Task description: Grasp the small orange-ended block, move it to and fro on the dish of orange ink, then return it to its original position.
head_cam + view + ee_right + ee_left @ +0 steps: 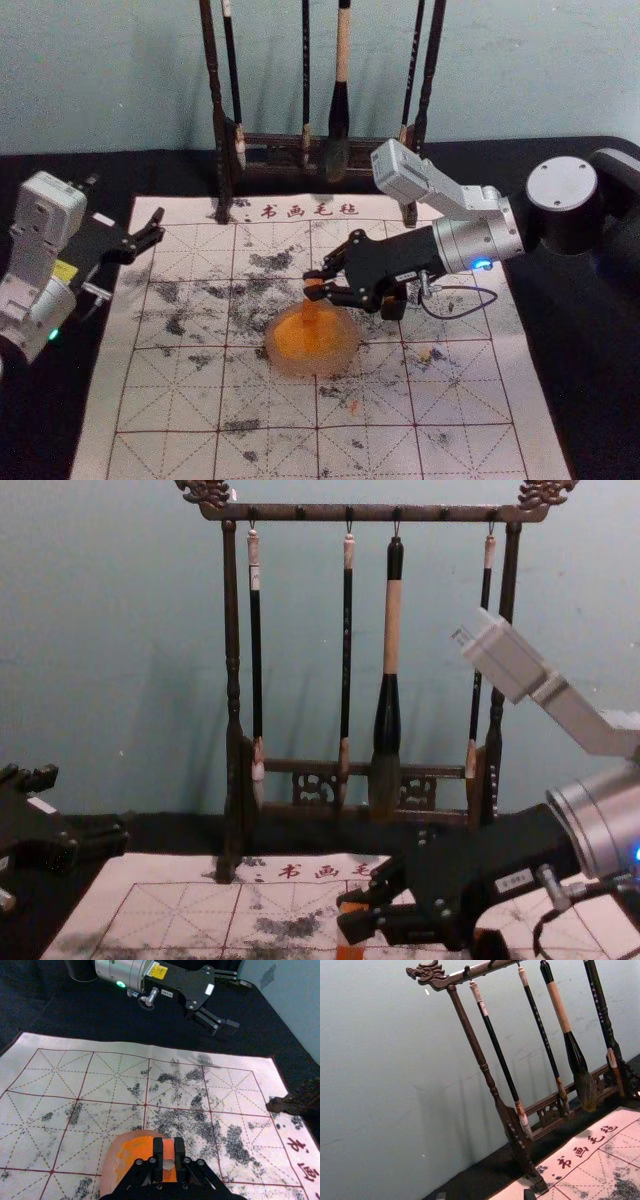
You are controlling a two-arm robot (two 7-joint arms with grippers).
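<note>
Above the dish (351, 345) of orange ink (290, 338), near mid-mat, the small orange-ended block (312, 312) stood roughly upright. Right end effector (314, 284) pinched its upper part, one finger to each side, reaching in from the right. Whether the block's lower end touched the ink, could not tell.

Dish sat on a pale mat (170, 405), red-gridded, blotched with dark smudges, a row of red characters (310, 211) along the far edge. A small dark object (394, 303) lay just beneath the right arm, right of the dish.

Left end effector (125, 204) hung idle by the mat's left edge, fingers spread, holding nothing. Far side: dark wooden rack (232, 630) with four hanging brushes, one much thicker (388, 710). Black worktop (600, 410) beneath all; pale wall (110, 80) behind.
</note>
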